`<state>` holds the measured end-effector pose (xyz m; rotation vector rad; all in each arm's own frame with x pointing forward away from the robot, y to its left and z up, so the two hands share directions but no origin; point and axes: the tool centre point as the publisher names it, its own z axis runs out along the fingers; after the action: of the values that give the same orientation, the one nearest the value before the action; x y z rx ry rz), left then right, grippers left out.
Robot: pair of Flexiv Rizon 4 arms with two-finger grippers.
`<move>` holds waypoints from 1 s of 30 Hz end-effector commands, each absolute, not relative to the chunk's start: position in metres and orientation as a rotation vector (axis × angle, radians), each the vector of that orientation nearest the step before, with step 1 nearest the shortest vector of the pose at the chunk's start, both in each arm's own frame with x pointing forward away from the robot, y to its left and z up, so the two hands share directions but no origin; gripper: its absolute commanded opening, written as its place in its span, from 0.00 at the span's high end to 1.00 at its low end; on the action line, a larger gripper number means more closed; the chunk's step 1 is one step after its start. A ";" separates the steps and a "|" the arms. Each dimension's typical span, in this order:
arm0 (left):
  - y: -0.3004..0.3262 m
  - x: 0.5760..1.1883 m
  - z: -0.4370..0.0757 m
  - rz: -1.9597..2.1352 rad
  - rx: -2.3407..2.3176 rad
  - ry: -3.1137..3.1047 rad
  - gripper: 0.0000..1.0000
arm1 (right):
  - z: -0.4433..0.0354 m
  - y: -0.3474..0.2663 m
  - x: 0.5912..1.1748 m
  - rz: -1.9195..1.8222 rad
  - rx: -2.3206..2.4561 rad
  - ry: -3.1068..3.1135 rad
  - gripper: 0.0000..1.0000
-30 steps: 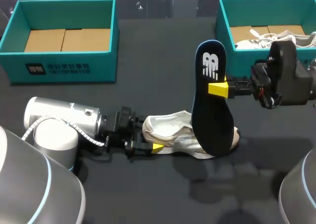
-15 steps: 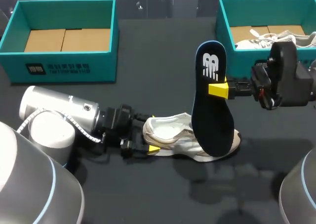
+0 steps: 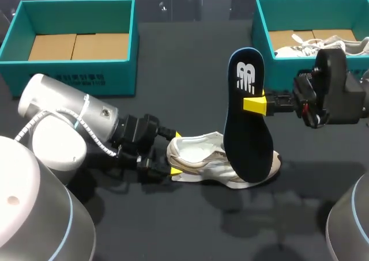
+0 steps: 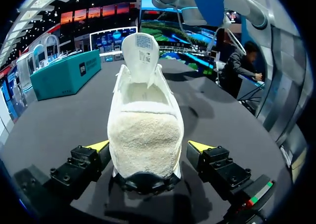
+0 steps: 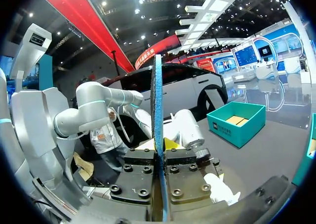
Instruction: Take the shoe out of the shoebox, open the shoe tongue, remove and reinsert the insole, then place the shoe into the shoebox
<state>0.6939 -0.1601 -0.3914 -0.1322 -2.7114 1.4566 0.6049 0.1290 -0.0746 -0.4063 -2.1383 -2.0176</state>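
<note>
Right gripper: clenched on the dark blue insole, pinching it from both faces at about mid-length. Holds the insole upright on end, right of centre, lower end in the air, well above the white shoe.

Left gripper: released, yellow fingers spread either side of the heel, with a slit of gap on one side.

Shoe flat on the dark table, heel left, toe right, tongue standing up.

Far left: teal left shoebox, cardboard floor showing. Far right: teal right shoebox, with another white shoe inside.
</note>
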 end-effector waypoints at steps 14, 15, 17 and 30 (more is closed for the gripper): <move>-0.154 0.700 -0.369 0.606 -0.039 -2.834 0.00 | -0.075 0.130 0.603 -2.017 -0.412 -2.141 1.00; -0.154 0.700 -0.369 0.606 -0.039 -2.834 0.00 | -0.075 0.130 0.603 -2.017 -0.412 -2.141 1.00; -0.154 0.700 -0.369 0.606 -0.039 -2.834 0.00 | -0.075 0.130 0.603 -2.017 -0.412 -2.141 1.00; -0.154 0.702 -0.367 0.557 -0.051 -2.879 0.00 | -0.075 0.130 0.603 -2.017 -0.412 -2.141 1.00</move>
<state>0.7019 -0.1512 -0.3694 -0.0382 -2.8223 0.7321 0.6049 0.1291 -0.0746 -0.4069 -2.1387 -2.0172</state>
